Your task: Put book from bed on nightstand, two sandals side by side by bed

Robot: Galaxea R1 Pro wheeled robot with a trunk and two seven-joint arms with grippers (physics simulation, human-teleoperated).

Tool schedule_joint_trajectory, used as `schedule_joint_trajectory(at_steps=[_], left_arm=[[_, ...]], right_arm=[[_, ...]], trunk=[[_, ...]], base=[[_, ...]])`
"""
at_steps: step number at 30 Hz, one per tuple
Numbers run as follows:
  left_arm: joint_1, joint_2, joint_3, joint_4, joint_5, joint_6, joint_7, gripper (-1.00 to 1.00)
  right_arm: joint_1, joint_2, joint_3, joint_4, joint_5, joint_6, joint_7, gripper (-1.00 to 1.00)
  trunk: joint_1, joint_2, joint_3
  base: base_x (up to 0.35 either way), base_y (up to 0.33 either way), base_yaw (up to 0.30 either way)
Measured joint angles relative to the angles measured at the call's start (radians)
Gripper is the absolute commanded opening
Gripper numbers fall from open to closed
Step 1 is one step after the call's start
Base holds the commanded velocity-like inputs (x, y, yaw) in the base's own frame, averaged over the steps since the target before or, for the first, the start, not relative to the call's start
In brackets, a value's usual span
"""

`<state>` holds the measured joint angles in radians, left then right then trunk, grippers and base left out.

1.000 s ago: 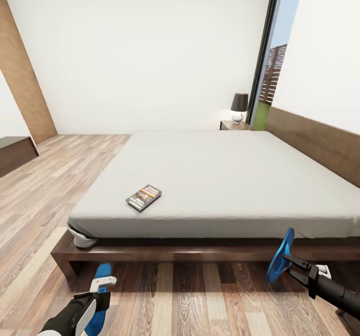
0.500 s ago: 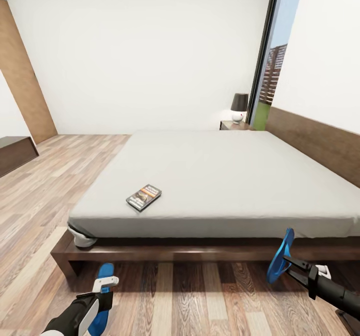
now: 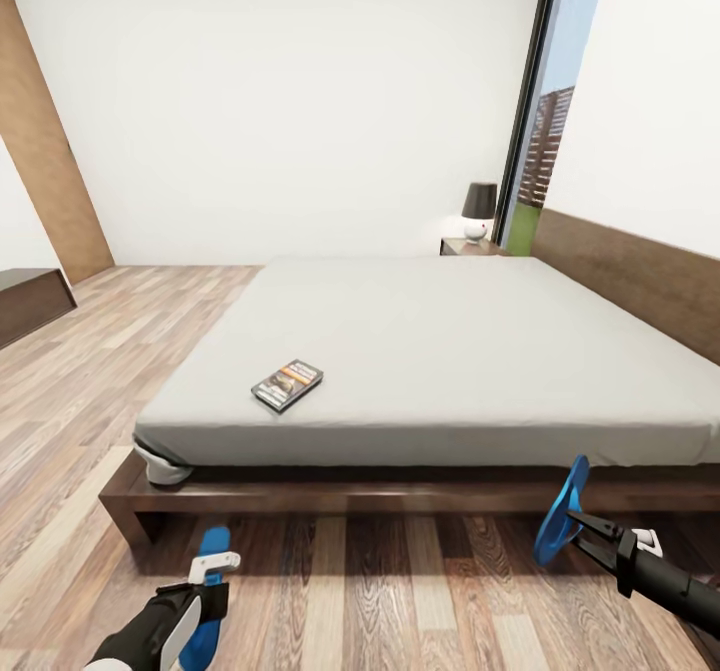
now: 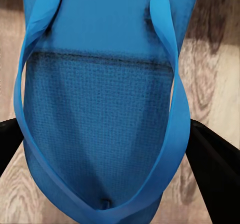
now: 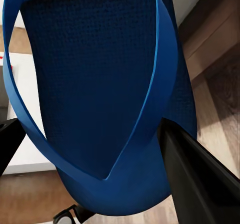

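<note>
With each end effector, left point(image 3: 212, 568) and right point(image 3: 578, 528), clamped on a sandal point(image 3: 208, 601) (the right sandal point(image 3: 561, 511) on edge), we should lay both flat, parallel, just before the bed point(image 3: 420, 496).

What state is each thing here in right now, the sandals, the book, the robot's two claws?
Left gripper: shut on left sandal.
Left sandal: held low, near the floor.
Right gripper: shut on right sandal.
Right sandal: held up on edge.
Book: lying flat on the bed.
</note>
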<state>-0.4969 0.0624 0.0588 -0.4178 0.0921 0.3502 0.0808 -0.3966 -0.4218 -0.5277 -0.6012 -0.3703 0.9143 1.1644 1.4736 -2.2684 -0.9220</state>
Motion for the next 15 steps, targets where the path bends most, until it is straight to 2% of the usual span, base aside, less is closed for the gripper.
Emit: schedule_joint_trajectory(at_steps=[3, 6, 9, 15], left_arm=[[-0.003, 0.005, 0.000, -0.034, -0.001, 0.069, -0.001, -1.00], [-0.017, 0.009, 0.000, -0.133, -0.003, 0.226, -0.002, -1.00], [-0.022, 0.017, 0.001, -0.206, -0.006, 0.326, -0.003, -1.00], [-0.023, 0.020, -0.001, -0.226, -0.010, 0.351, -0.006, -1.00]], right_arm=[[0.000, 0.000, 0.000, 0.000, -0.001, 0.000, 0.000, -1.00], [0.000, 0.000, 0.000, 0.000, -0.002, 0.000, 0.000, -1.00], [0.000, 0.000, 0.000, 0.000, -0.002, 0.000, 0.000, -1.00], [0.000, 0.000, 0.000, 0.000, -0.002, 0.000, 0.000, -1.00]], trunk=[[0.011, -0.021, -0.009], [0.023, -0.042, -0.019], [0.034, -0.063, -0.028], [0.058, -0.105, -0.047]], base=[[0.000, 0.000, 0.000], [0.000, 0.000, 0.000], [0.000, 0.000, 0.000], [0.000, 0.000, 0.000]])
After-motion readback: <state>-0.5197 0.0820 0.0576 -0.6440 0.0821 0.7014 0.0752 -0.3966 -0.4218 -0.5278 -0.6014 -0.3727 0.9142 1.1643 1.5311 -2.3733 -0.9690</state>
